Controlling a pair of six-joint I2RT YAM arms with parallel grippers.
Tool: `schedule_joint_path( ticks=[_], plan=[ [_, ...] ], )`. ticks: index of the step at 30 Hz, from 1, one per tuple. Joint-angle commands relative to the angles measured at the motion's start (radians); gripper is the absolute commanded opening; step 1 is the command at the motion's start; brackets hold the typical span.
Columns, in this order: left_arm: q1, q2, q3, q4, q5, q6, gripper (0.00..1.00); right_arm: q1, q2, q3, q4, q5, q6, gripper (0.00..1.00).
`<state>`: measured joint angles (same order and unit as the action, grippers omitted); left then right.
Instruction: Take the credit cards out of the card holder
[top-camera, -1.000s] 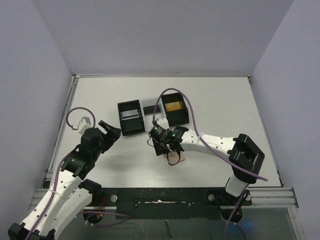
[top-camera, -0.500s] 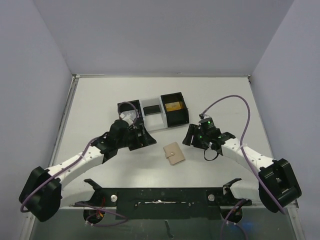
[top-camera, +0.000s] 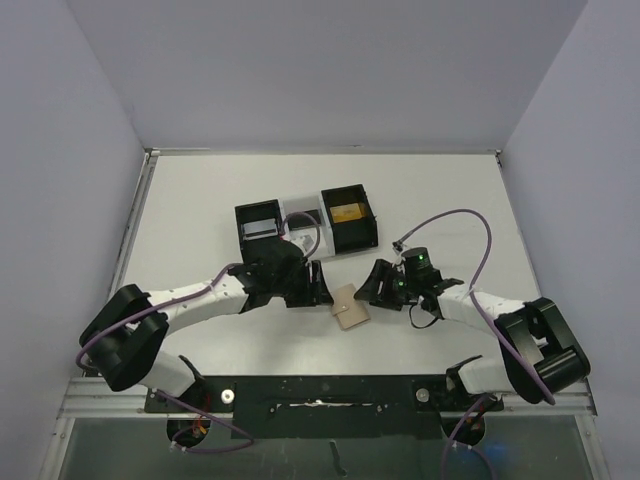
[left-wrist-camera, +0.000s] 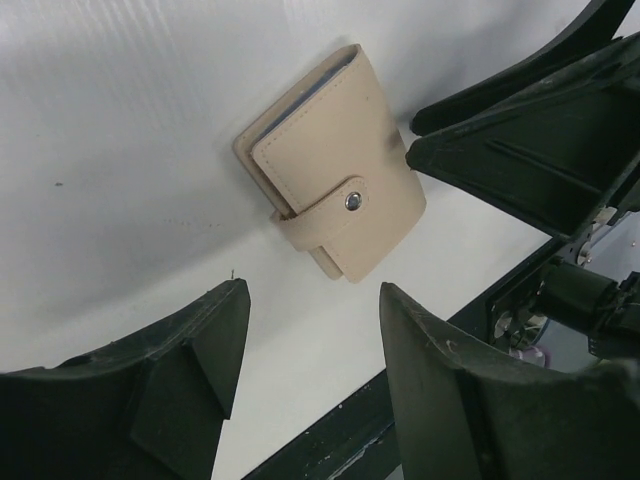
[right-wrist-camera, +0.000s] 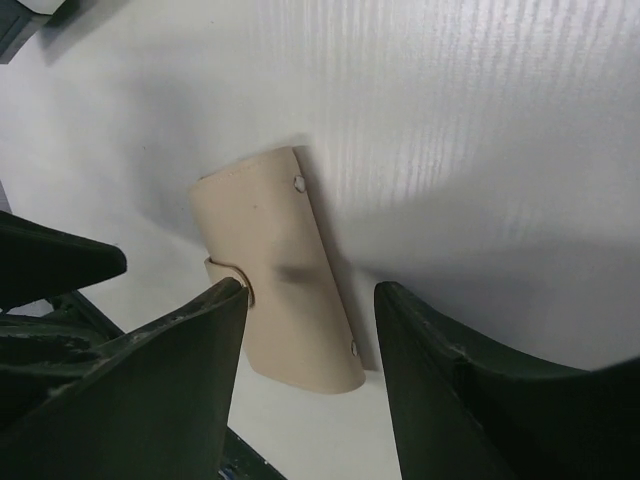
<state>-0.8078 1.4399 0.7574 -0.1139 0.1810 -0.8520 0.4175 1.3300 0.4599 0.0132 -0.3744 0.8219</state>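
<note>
Left hand (top-camera: 318, 287) and right hand (top-camera: 376, 285), both spread apart, flank the card holder (top-camera: 349, 306) lying flat on the desk (top-camera: 200, 200). It is plain tan and stitched, its strap (left-wrist-camera: 315, 212) snapped shut by a silver stud (left-wrist-camera: 352, 201). The credit cards (left-wrist-camera: 303, 100) show as a bluish edge.

Both arms are folded low and reach inward, so the two grippers sit nose to nose near the middle, close but not touching. The left arm (top-camera: 190, 305) has its elbow swung out to the left and the forearm running right. The left gripper (top-camera: 320, 285) points right with its jaws spread wide. On its own wrist cam the black fingers (left-wrist-camera: 170, 385) sit well apart, nothing pinched. The right arm (top-camera: 480, 305) pretty much mirrors that: elbow out right, forearm running left. The right gripper (top-camera: 378, 284) points left, jaws also wide apart, same story on its own cam (right-wrist-camera: 310, 292).
</note>
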Motion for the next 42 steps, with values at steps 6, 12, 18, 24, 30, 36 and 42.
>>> schedule_joint_path(
  ticks=[6,12,18,24,30,36,42],
  plan=[
    [-0.034,0.115,0.064,0.066,0.014,0.003,0.46,-0.003,0.064,-0.03,0.201,-0.088,0.019,0.51],
    [-0.039,0.191,0.066,0.116,0.018,-0.01,0.39,-0.004,0.064,-0.049,0.256,-0.125,0.049,0.46],
    [-0.041,0.222,0.068,0.117,0.009,-0.019,0.28,-0.005,0.078,-0.076,0.346,-0.181,0.105,0.38],
    [-0.042,0.226,0.077,0.096,-0.009,-0.015,0.22,-0.004,0.09,-0.111,0.452,-0.238,0.156,0.29],
    [-0.042,0.212,0.091,0.063,-0.04,0.001,0.22,-0.003,0.113,-0.114,0.498,-0.288,0.15,0.31],
    [-0.041,0.206,0.11,0.045,-0.055,0.01,0.22,0.003,0.115,-0.081,0.382,-0.254,0.086,0.35],
    [-0.042,0.201,0.131,-0.007,-0.086,0.033,0.22,0.005,0.089,-0.091,0.385,-0.266,0.063,0.18]
  ],
)
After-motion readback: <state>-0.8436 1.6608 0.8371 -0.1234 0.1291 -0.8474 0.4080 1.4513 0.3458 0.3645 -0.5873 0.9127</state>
